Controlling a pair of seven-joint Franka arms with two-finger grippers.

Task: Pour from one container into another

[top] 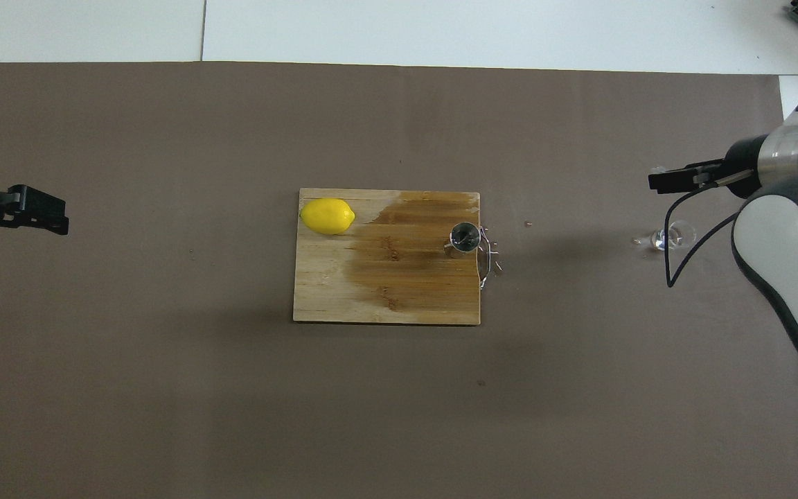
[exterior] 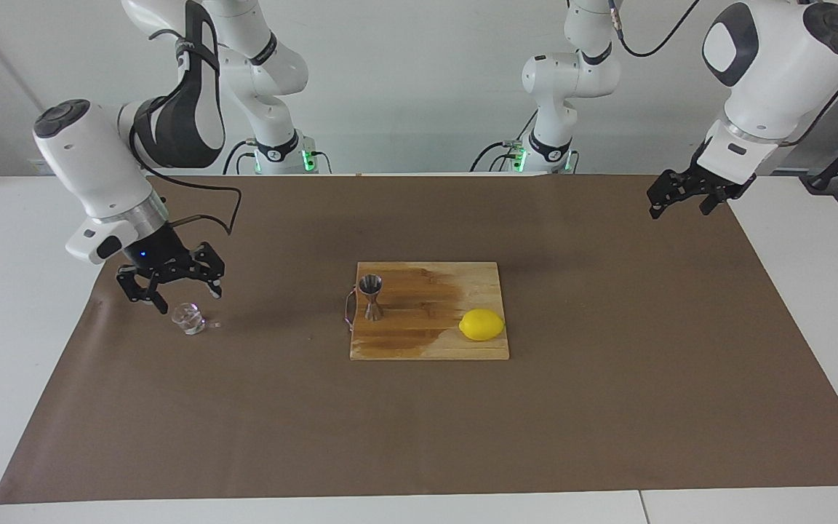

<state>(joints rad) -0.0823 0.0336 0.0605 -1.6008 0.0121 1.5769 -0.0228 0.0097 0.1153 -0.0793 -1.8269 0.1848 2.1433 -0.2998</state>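
Observation:
The small clear glass cup (exterior: 188,318) stands on the brown mat toward the right arm's end of the table; it also shows in the overhead view (top: 669,238). My right gripper (exterior: 172,293) is open, high above the cup and not holding it; it shows in the overhead view too (top: 661,181). The steel jigger (exterior: 371,297) stands upright on the wooden board (exterior: 426,346), at the board's edge toward the right arm, and shows from above (top: 465,237). My left gripper (exterior: 679,209) is open and empty, raised over the mat's other end (top: 52,216).
A yellow lemon (exterior: 481,324) lies on the board's end toward the left arm (top: 327,215). A dark wet stain covers much of the board (top: 406,256). A thin wire loop (top: 485,262) lies at the board's edge by the jigger.

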